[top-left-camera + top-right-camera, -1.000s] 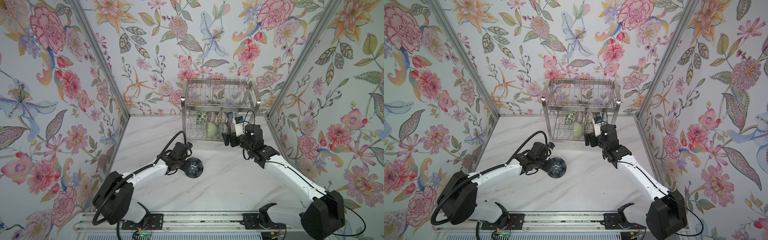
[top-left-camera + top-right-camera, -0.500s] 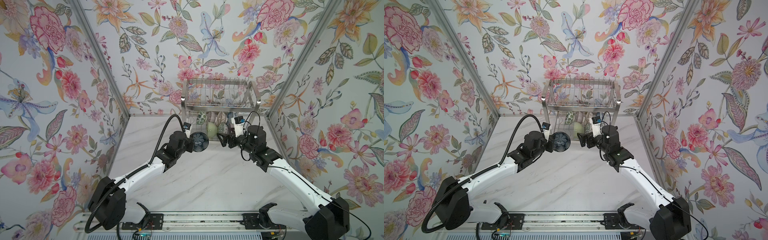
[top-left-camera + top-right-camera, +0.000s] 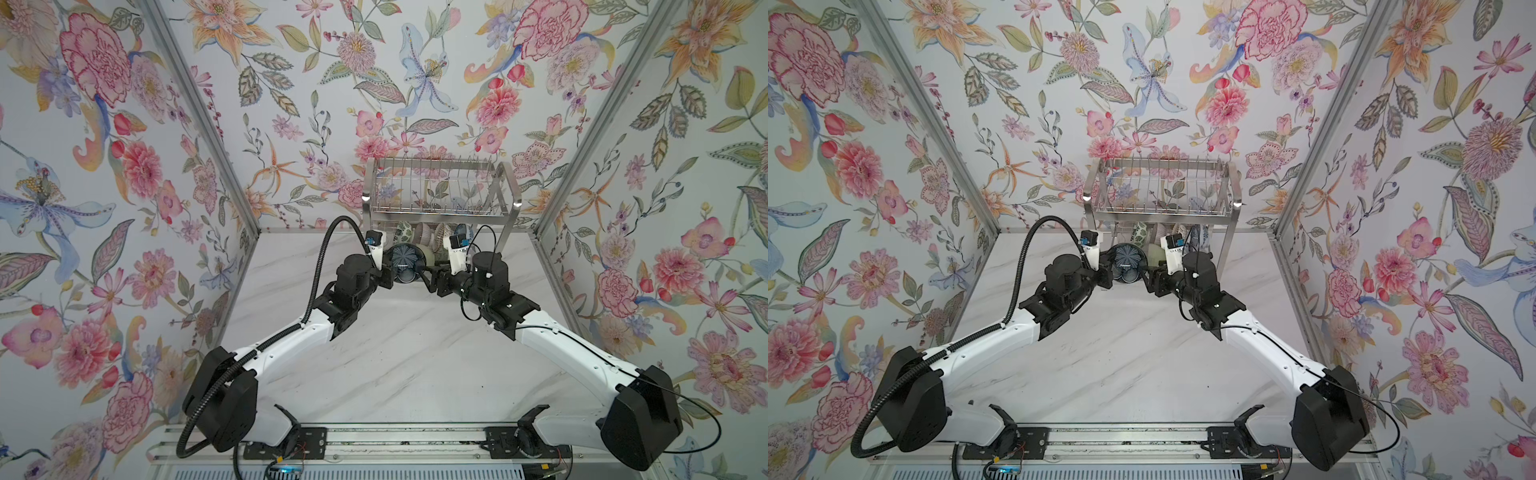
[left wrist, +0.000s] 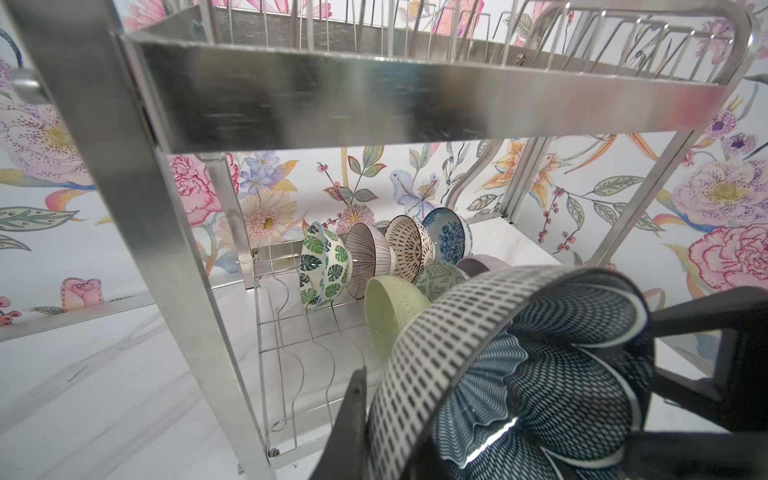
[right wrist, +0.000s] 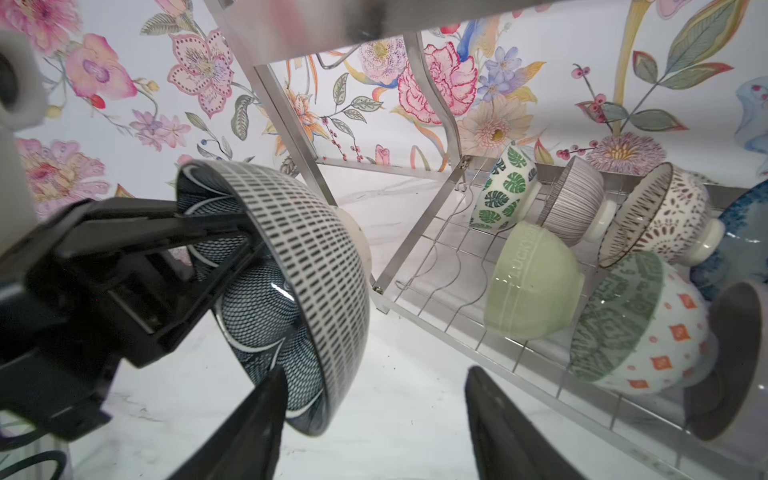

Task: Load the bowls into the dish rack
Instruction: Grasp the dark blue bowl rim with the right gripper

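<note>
The dish rack (image 3: 440, 210) (image 3: 1163, 212) stands at the back of the table, with several bowls on edge on its lower tier. A green leaf bowl (image 4: 324, 270), a pale green bowl (image 4: 390, 311) and a blue floral bowl (image 4: 451, 237) are among them. My left gripper (image 3: 388, 272) is shut on the rim of a navy bowl (image 3: 405, 259) (image 4: 540, 374) (image 5: 307, 270), held tilted just in front of the lower tier. My right gripper (image 3: 428, 276) (image 5: 374, 374) is open. The navy bowl's lower rim lies between its fingers, close to one finger (image 5: 266, 399).
The rack's upright leg (image 4: 137, 232) and front bar (image 4: 374, 104) stand close to the held bowl. Free wavy wire slots (image 4: 307, 365) lie to the left of the pale green bowl. Floral walls enclose the marble table (image 3: 395, 365).
The left arm has lifted the navy bowl from the middle of the table to the front of the rack. My right gripper has swung left to the bowl, and its jaws have narrowed.
</note>
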Controlling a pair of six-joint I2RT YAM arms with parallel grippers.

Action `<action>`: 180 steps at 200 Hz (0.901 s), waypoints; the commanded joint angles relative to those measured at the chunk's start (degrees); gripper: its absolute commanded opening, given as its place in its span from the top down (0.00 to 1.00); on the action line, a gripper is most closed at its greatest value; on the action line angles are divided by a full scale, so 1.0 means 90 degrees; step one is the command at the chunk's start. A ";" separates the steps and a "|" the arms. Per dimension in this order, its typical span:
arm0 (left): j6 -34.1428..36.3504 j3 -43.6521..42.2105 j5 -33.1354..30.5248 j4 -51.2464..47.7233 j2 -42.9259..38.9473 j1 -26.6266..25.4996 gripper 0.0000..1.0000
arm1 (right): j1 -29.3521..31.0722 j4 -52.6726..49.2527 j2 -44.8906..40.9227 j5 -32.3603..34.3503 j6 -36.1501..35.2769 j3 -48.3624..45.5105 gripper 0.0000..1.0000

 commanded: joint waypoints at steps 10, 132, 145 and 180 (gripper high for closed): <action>-0.0172 0.0067 0.0123 0.0819 -0.0060 0.0028 1.00 | 0.0162 0.0353 0.0211 0.0362 0.0353 0.0303 0.55; -0.0414 0.0025 0.0485 0.0973 0.0105 -0.0012 1.00 | 0.0252 0.0535 0.0364 0.0856 0.0314 0.0477 1.00; -0.0416 0.0004 0.0495 0.0970 0.0098 -0.0022 1.00 | 0.0261 0.0535 0.0355 0.0900 0.0273 0.0465 1.00; -0.0323 0.0025 0.0507 0.0639 0.0029 -0.0012 0.85 | 0.0282 0.0419 0.0272 0.1061 -0.0026 0.0455 1.00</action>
